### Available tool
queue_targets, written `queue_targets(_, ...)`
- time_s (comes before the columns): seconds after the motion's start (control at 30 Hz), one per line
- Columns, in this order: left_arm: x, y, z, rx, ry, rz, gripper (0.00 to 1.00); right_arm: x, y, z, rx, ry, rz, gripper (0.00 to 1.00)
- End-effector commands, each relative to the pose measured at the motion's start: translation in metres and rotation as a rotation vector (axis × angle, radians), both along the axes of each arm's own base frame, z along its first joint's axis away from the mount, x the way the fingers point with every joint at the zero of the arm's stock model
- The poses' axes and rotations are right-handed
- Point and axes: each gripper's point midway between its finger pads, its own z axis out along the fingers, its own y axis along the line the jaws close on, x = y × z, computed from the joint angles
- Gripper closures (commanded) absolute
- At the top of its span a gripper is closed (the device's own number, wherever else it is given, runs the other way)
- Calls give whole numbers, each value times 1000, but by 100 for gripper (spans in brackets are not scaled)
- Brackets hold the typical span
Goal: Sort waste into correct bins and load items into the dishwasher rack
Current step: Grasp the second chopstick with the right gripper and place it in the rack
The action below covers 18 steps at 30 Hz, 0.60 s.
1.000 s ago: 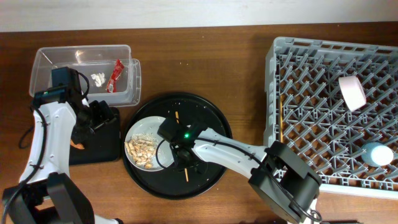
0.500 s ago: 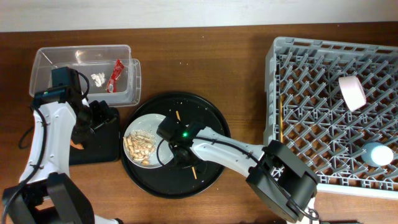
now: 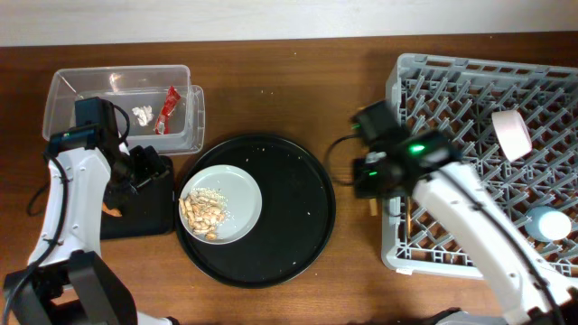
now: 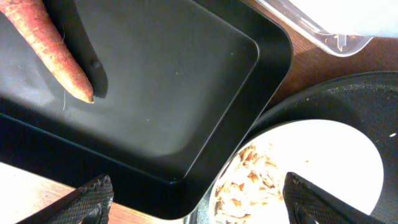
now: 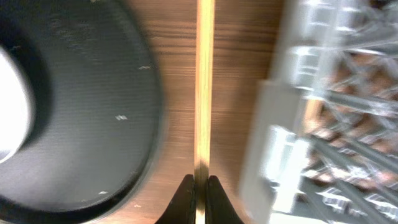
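The brown wood-grain bench (image 3: 298, 72) meets a pale strip (image 3: 289, 18) at its far edge and carries the clear tub (image 3: 81, 83), the shallow black tray (image 4: 174, 99), the round black tray (image 3: 298, 226) and the grey rack (image 3: 470, 90). The right fingers (image 5: 186, 196) are pinched tight on a chopstick (image 5: 204, 81) over bare wood between the round black tray and the grey rack. The left fingers (image 4: 93, 196) stand wide apart, empty, above the shallow black tray holding the carrot (image 4: 53, 53).

bright even light, soft shadows; the dishwasher rack (image 5: 280, 143) smears with motion blur.
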Motion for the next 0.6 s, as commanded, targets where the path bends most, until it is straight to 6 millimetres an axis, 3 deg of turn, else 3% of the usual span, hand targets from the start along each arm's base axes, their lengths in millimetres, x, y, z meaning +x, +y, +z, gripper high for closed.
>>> queue_targets(0.0,1,-2,1,-11,-5,-17,13,3,-48,3,-49,8,-24,96)
queue_targets(0.13,2,-8,1,-40,-12,-24,13,0,-82,-11,-59,57,-107,96)
queue_targets(0.3,5,-27,2,-40,-11,-83,13,-10,-89,-46,-82,97,-108,96)
queue_targets(0.4,8,-49,2,-40,-10,-150,13,-16,-90,-69,-84,110,-108,96)
queue_targets(0.5,9,-68,2,-41,-9,-207,13,-12,-89,-77,-81,90,-107,94)
queue_targets(0.57,8,-83,2,-41,-8,-253,13,-8,-89,-77,-83,71,-99,78)
